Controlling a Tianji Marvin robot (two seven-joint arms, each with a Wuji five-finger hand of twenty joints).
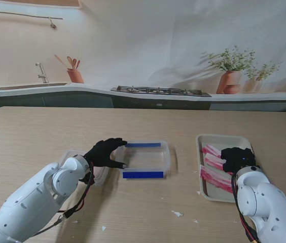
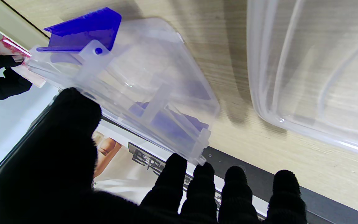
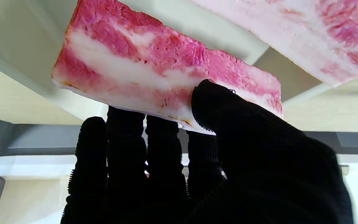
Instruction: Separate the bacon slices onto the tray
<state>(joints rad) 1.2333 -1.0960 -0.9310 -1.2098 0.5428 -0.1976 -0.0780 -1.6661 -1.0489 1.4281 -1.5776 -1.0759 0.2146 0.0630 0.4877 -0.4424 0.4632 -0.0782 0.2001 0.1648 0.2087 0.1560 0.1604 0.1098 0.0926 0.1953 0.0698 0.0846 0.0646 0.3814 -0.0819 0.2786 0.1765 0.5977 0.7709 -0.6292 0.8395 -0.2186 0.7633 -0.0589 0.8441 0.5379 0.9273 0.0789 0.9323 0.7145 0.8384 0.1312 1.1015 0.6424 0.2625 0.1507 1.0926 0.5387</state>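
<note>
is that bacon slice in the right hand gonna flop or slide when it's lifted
Probably fairly stiff: the bacon slice juts past the right hand without drooping. Its glossy fat may be slippery. It looks thin, so likely light.

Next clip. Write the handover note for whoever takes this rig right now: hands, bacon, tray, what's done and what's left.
Right hand: shut on a bacon slice, thumb on top, fingers beneath, over the tray.
Left hand: open, thumb and fingers spread about the left side of the clear box; grip not confirmed.
Bacon: other slices lie on the tray, right of the box. The box looks empty; its lid lies to its left.
Done: bacon is on the tray.
Left: set down the held slice apart from the rest; whether the others overlap is unclear.
</note>
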